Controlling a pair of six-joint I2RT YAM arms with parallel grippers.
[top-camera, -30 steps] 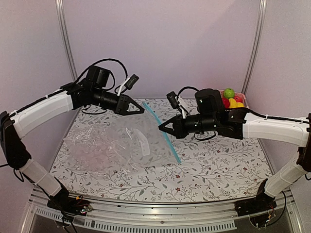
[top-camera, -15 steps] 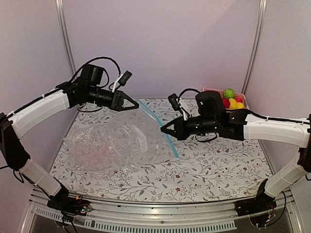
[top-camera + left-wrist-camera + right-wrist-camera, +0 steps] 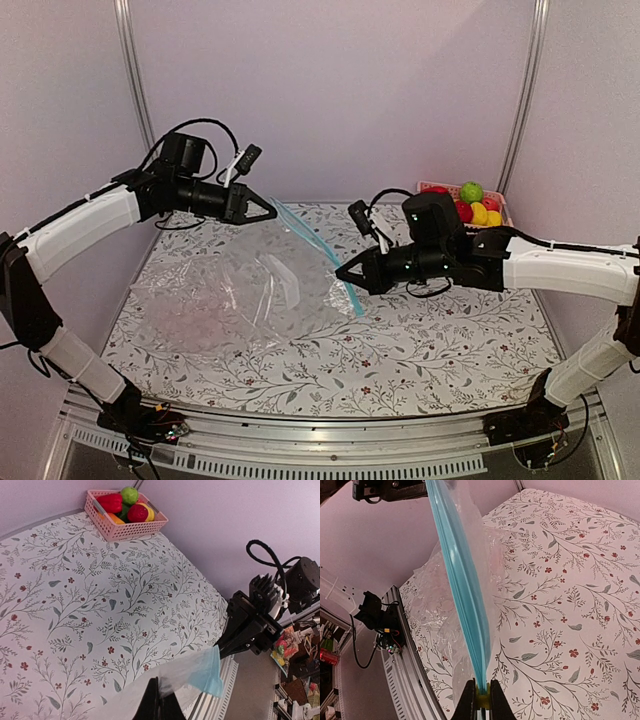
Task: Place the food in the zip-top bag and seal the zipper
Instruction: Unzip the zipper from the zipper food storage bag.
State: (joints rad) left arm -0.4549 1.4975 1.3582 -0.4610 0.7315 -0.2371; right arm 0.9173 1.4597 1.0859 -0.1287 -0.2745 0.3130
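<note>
Plastic spans the gap between my two tools. The zip-top bag (image 3: pixel 240 295) sags in crumpled folds onto the floral worktop (image 3: pixel 450 340), left of centre. Its zipper (image 3: pixel 315 248) is held up off the surface as a slanted line.

My left tool (image 3: pixel 271 211) is clamped on the far end of that strip. My right tool (image 3: pixel 342 272) is pinched closed on it further along, with a short stretch of strip hanging past it.

The overhead view gives the whole span but not the contact itself. My right wrist camera shows the blue-teal strip running edge-on straight into my closed fingers (image 3: pixel 469 700). My left wrist camera shows the clear film and a blue corner of the strip at my fingertips. It also shows the whole pink basket (image 3: pixel 125 522) of red, green and yellow food. From above, my right arm half hides that basket, which sits well apart from the bag.
</note>
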